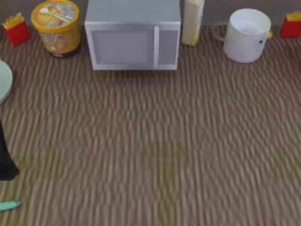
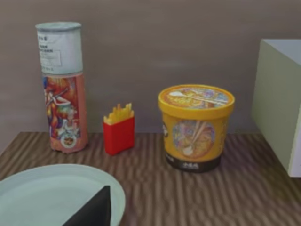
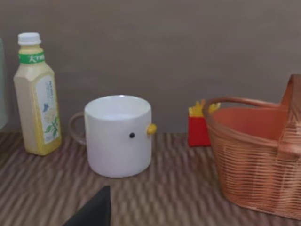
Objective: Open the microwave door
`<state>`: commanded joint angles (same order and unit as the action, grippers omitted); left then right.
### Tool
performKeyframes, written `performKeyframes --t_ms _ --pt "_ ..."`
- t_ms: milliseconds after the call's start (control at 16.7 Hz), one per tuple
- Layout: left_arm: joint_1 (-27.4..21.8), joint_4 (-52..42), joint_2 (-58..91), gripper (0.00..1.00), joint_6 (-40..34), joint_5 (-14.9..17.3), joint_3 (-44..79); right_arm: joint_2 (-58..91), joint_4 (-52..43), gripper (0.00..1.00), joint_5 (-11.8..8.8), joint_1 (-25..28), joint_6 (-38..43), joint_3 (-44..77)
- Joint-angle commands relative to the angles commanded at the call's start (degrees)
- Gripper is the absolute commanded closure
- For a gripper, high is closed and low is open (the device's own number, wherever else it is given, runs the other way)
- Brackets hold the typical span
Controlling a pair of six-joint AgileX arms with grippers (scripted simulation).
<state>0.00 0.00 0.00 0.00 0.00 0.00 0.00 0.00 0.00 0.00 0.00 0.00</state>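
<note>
Microwave (image 1: pixel 133 34): silver-grey box, top centre of the top view on the ribbed brown bench (image 1: pixel 155 150). Microwave door (image 1: pixel 123 47): flat panel, darker window, flush shut. Left arm (image 1: pixel 5 157): dark shape at the left edge; jaws cannot be told. Right arm: unseen from above; jaws cannot be told. Left wrist view alone shows a tall printed canister (image 2: pixel 62 87); right wrist view alone, a woven basket (image 3: pixel 261 157).

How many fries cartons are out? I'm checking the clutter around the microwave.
2. One fries carton stands at the table's far left corner beside the yellow noodle tub; the other fries carton stands at the far right corner, past the white cup.
</note>
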Motion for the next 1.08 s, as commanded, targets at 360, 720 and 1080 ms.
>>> performKeyframes --t_ms 360,720,1080 --pt "-2.5 -2.0 6.0 0.00 -2.1 -1.3 5.9 0.0 0.0 0.00 0.0 0.0 0.0 0.0" --pt "-11.2 -9.9 32.1 0.00 -9.4 -6.7 29.5 0.0 0.0 0.00 0.0 0.0 0.0 0.0" --pt "-22.2 -20.7 70.7 0.00 -18.6 -13.7 60.9 0.0 0.0 0.00 0.0 0.0 0.0 0.0"
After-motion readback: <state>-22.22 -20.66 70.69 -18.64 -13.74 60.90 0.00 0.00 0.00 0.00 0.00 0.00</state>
